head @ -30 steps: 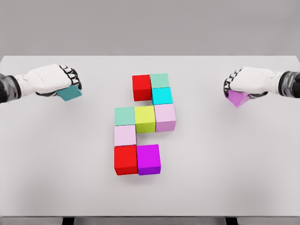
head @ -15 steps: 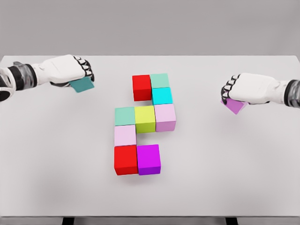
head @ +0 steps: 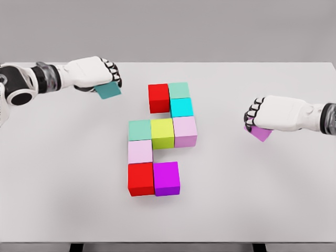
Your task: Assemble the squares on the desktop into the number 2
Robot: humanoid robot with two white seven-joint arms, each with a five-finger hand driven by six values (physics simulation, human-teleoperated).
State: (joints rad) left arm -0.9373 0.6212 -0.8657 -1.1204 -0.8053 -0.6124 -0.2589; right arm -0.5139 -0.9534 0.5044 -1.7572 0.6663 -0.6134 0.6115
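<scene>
Single head cam, high, looking down and fwd over white table [head: 63,173]. Whole tabletop in frame, mid range. Grey wall beyond far edge.

setting: simulated tabletop test scene
evidence: plain white table [head: 273,199], flat grey backdrop [head: 210,26], flat-coloured cubes [head: 162,132], rendered look

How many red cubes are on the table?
2: one red cube at the figure's top left, another red cube at its bottom left. None seems hidden.
</scene>
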